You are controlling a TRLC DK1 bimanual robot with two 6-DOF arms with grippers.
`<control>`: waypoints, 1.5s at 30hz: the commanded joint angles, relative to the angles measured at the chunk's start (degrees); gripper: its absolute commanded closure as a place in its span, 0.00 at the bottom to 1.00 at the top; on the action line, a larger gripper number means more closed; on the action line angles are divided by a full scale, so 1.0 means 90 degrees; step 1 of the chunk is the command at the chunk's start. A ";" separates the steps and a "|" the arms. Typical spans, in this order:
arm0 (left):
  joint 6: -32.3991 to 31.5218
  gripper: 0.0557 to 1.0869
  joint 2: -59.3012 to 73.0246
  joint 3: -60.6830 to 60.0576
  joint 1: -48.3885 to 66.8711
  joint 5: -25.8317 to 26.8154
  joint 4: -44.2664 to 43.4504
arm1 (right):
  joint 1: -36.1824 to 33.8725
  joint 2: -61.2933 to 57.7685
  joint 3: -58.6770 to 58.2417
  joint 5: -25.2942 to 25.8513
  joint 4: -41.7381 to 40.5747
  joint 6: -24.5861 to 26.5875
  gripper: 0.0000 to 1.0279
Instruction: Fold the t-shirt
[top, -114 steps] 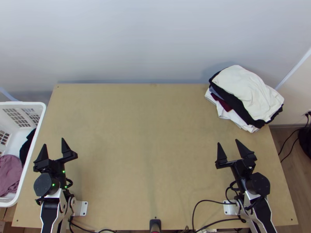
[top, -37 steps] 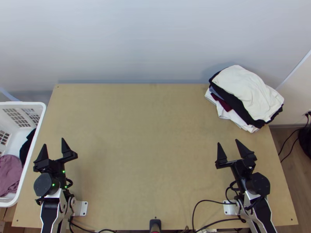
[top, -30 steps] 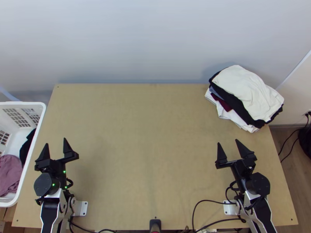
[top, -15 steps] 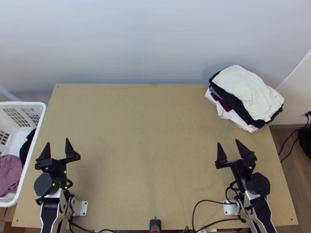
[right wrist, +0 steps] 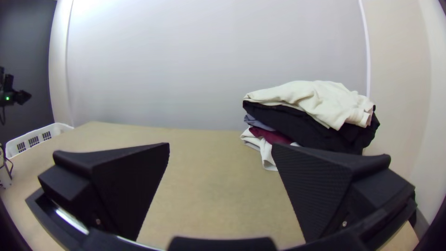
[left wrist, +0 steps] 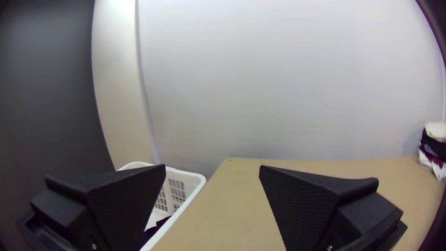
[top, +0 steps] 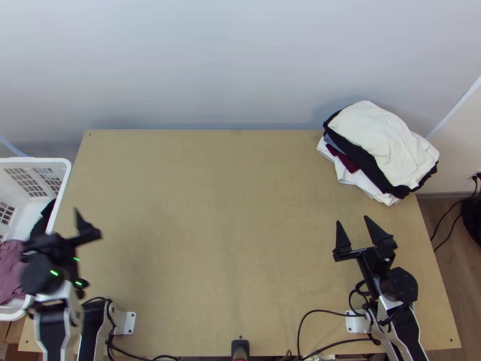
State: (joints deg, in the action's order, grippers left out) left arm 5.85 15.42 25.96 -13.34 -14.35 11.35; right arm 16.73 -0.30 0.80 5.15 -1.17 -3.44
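in the white basket (top: 37, 160) i see a pink cloth (top: 9, 274), maybe the t-shirt. the left claw (left wrist: 212, 167), spread wide nearby, should dip in gently and pinch just that. the right claw (top: 352, 219) is spread too, near the clothes pile (top: 382, 141).

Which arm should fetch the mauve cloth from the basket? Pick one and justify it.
Left, probably: the left end effector is open by the basket holding the mauve cloth; the right end effector is across the table, near the stacked clothes.
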 commanded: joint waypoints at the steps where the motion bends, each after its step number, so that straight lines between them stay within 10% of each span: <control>1: -0.0601 0.05 0.1011 0.1306 -0.0617 0.0110 0.0643 | -0.0013 0.0043 -0.0050 0.0004 0.0110 -0.0106 0.03; 12: -0.0786 0.05 0.4185 0.3825 -0.4172 0.2786 0.1570 | -0.0013 0.0043 -0.0050 0.0004 0.0110 -0.0106 0.03; 45: 0.0942 0.05 1.3619 0.9899 -0.6486 0.2385 0.3065 | -0.0013 0.0043 -0.0050 0.0004 0.0110 -0.0106 0.03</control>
State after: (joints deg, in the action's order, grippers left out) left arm 12.58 133.32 111.22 -71.11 7.81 38.48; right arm 16.73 -0.30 0.80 5.15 -1.17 -3.44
